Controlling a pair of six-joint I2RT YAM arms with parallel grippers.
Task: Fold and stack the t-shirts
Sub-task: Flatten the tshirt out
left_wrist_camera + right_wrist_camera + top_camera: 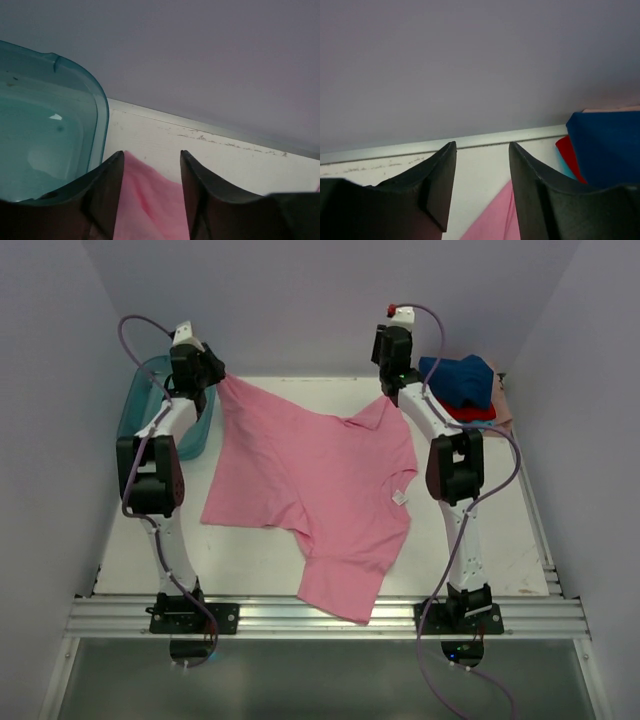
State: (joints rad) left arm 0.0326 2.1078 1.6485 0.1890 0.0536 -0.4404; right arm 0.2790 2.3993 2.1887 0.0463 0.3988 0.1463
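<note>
Counter (250, 560): white and scuffed along its far edge. It lies under the pink t-shirt (310, 480) and shows bare on every side of it.
Walls (300, 300): plain lavender-grey, closing in behind and to both sides of the pink t-shirt.
Rail (320, 615): a metal bar on the near side of the pink t-shirt, carrying both arm bases. One of the shirt's sleeves lies over it.
Teal tub (140, 405): translucent, left of the pink t-shirt's far left corner, just beside the left tool.
Left arm (150, 475): rises left of the pink t-shirt, elbow bent, forearm reaching to the shirt's far left corner.
Left tool (151, 155): fingers spread, pink cloth lying in the gap. A grip cannot be told.
Pink t-shirt: spread mostly flat at mid-counter, white tag (400, 497) on its right part, far corners drawn up toward the two tools.
Right tool (482, 147): fingers spread over the pink t-shirt's far right corner, cloth below the gap.
Right arm (455, 465): stands right of the pink t-shirt, bent and leaning to that corner.
Stack: right of the pink t-shirt at the far wall, a navy blue t-shirt (460, 378) over a red t-shirt (470, 412), with a pale peach t-shirt (503, 400) beneath.
</note>
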